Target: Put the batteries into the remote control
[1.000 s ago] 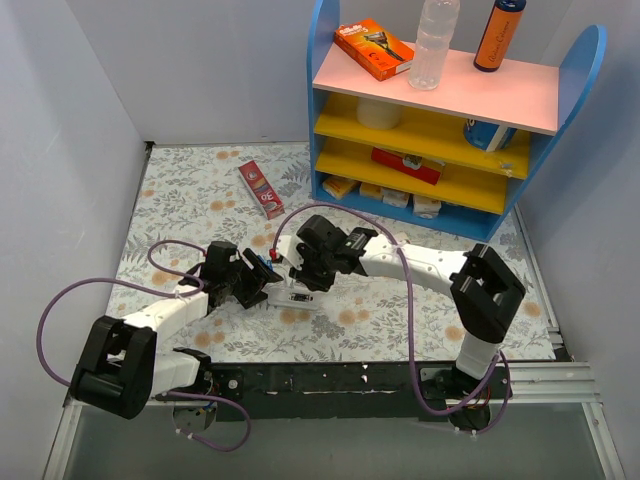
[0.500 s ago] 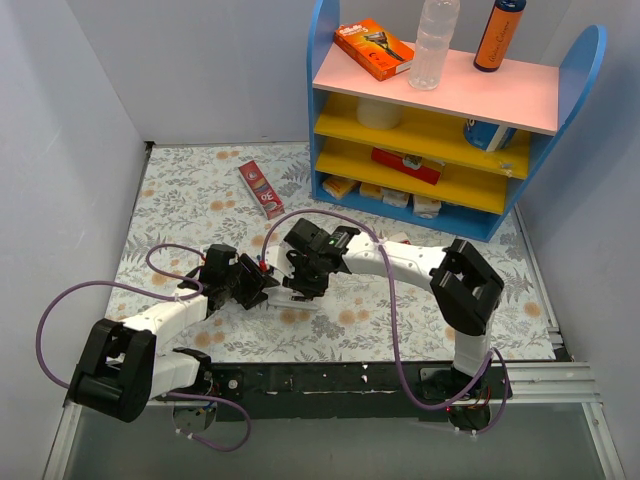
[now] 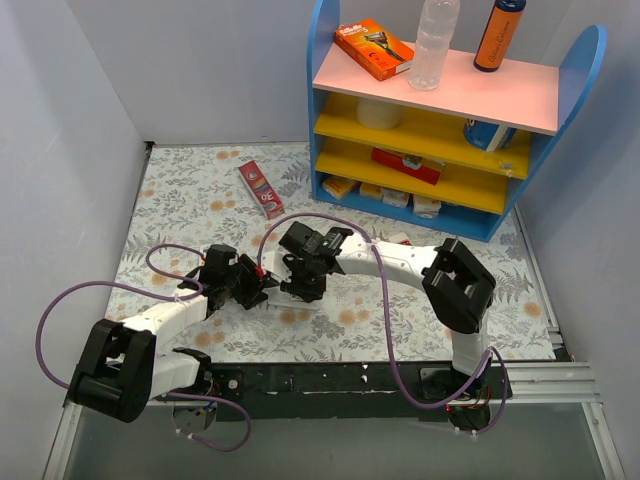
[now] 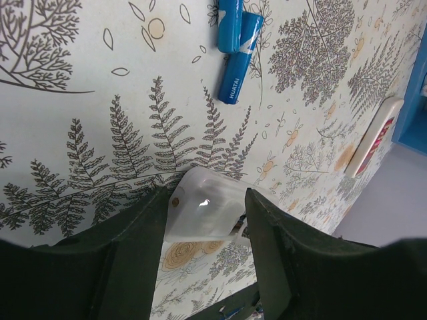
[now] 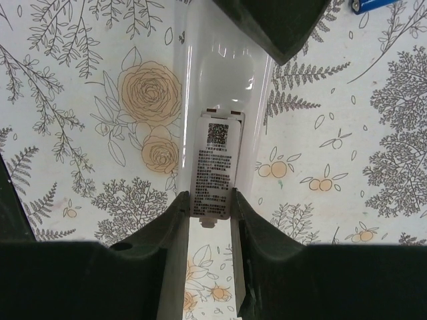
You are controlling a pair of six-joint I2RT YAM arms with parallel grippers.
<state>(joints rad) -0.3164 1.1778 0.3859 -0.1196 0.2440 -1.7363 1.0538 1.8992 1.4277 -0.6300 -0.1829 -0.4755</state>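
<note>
left claw (image 4: 205, 197) clamps remote control (image 5: 220, 73) end, right claw (image 5: 207, 197) pinches its back cover (image 5: 213, 163); if my hold slips, it skids w/ cover.

Two arms, same build. White shells run along the left arm (image 3: 165, 312) and the right arm (image 3: 400, 262), with chunky black joint housings: a big boxy one (image 3: 115, 365) on the left, another (image 3: 458, 285) on the right. A purple cable (image 3: 90, 285) loops off the left arm, and its twin (image 3: 385, 325) off the right. Up close, the left hand (image 4: 203, 213) has broad matt black fingers (image 4: 127, 253). The right hand (image 5: 210, 207) has the same plain dark wedges.
</note>
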